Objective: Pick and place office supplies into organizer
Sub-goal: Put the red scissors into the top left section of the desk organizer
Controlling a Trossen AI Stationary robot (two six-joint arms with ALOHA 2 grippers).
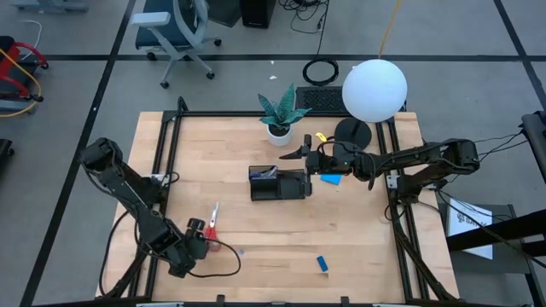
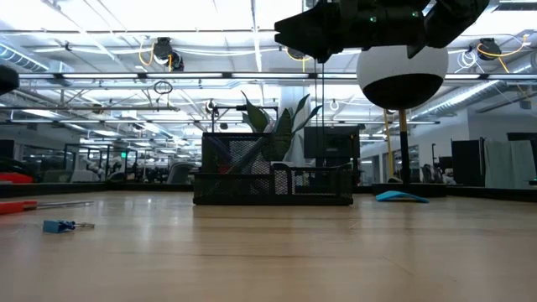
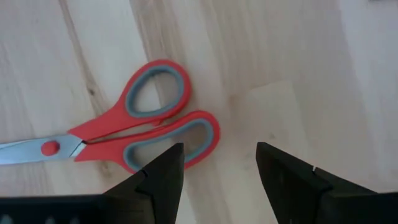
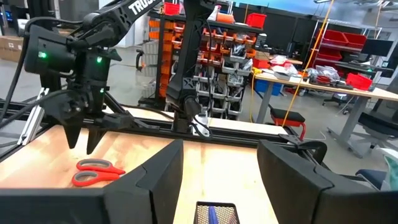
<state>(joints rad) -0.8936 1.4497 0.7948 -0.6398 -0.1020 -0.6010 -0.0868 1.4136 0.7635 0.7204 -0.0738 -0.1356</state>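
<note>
Red-handled scissors lie flat on the wooden table near its front left; their handle loops show in the left wrist view. My left gripper is open and points down just above the handles, one finger over the nearer loop and clear of it. The black organizer stands mid-table with pens inside. My right gripper hovers level above it, open, with nothing between its fingers. A blue note pad lies right of the organizer. A small blue block lies near the front edge.
A potted plant stands behind the organizer. A lamp with a white globe and a black round base is at the far right, with a small yellow item beside it. Black frame rails line the table's sides.
</note>
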